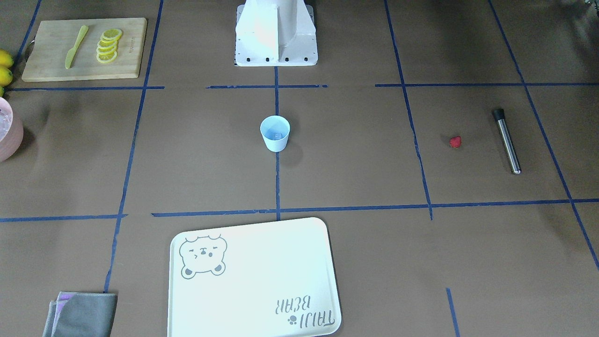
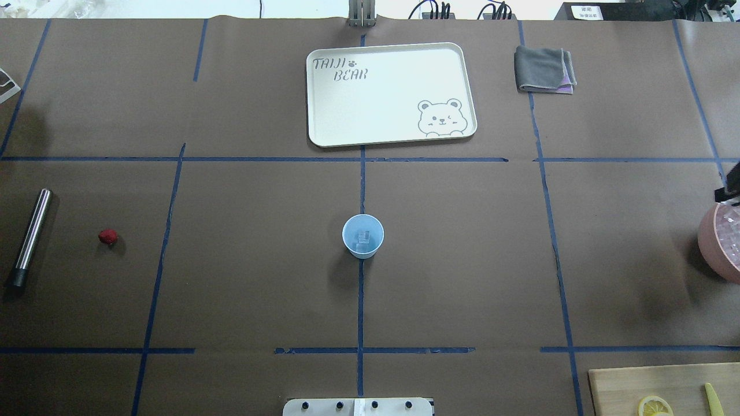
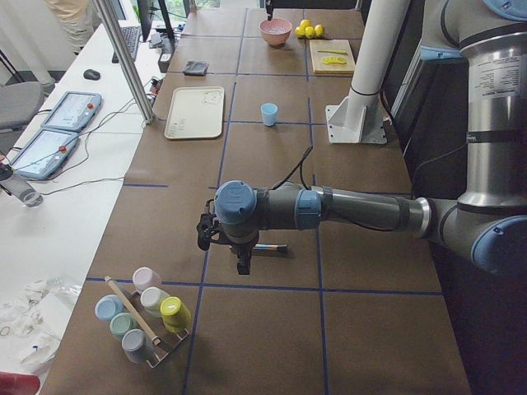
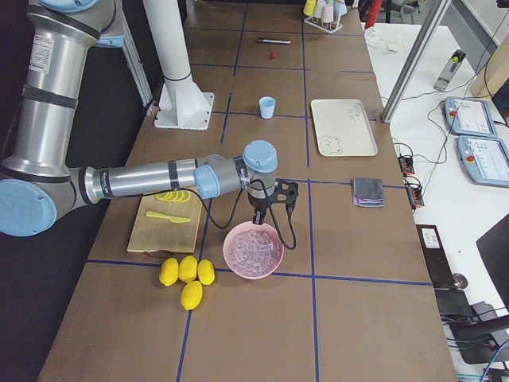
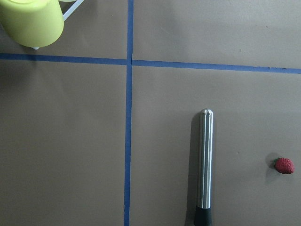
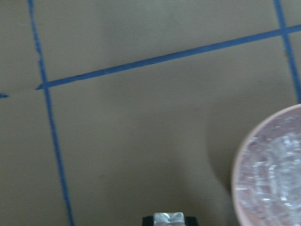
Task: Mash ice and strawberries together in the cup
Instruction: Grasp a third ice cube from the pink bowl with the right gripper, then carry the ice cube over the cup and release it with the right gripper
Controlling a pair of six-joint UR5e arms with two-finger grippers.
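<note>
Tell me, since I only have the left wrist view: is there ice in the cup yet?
Observer: Yes. In the overhead view, a clear lump of ice sits in the cup.
Operator: Where's the rest of it?
Observer: In the pink bowl at the table's right end. The right gripper hangs by its rim.
Operator: Is the berry near the cup?
Observer: No. The strawberry lies well off toward the robot's left, beside the muddler.
</note>
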